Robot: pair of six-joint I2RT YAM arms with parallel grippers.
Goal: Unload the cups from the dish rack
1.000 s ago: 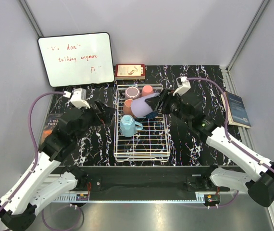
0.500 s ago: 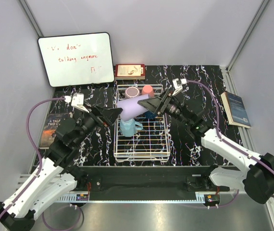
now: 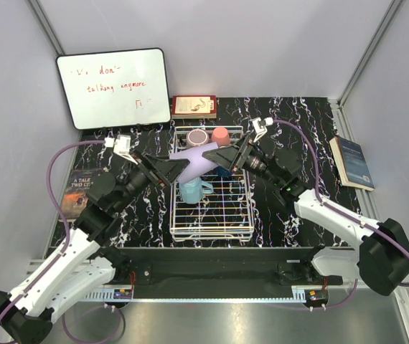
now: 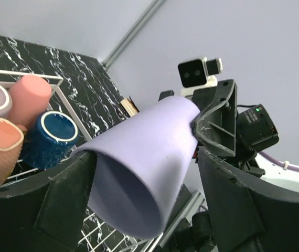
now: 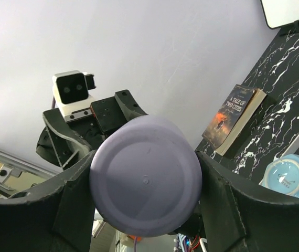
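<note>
**Lavender cup** (image 3: pixel 194 159). Lay on its side in the air over the far half of the dish rack (image 3: pixel 219 213), centre of the top view, spanning the gap between both arms.

**Right gripper** (image 3: pixel 217 155). Pinched the cup's closed base end. In its wrist view the round base filled the space between the fingers and touched both.

**Left gripper** (image 3: pixel 171 169). Fingers spread around the open mouth end. In its wrist view the finger at frame left met the rim and the other sat just beside it. Whether it gripped could not be told.

**Rack contents.**
- Light blue mug (image 3: pixel 190 190): directly below the held cup in the top view, handle toward frame right.
- Mauve cup (image 3: pixel 196 137) and salmon pink cup (image 3: pixel 220 134): side by side at the rack's far edge.
- Dark blue cup (image 4: pixel 50 139): base toward the left wrist camera.
- Terracotta cup (image 4: pixel 0 152): just beside the dark blue cup, at lower left of that view.

**Support.** The rack stood on the black marbled table (image 3: pixel 290 122).
</note>
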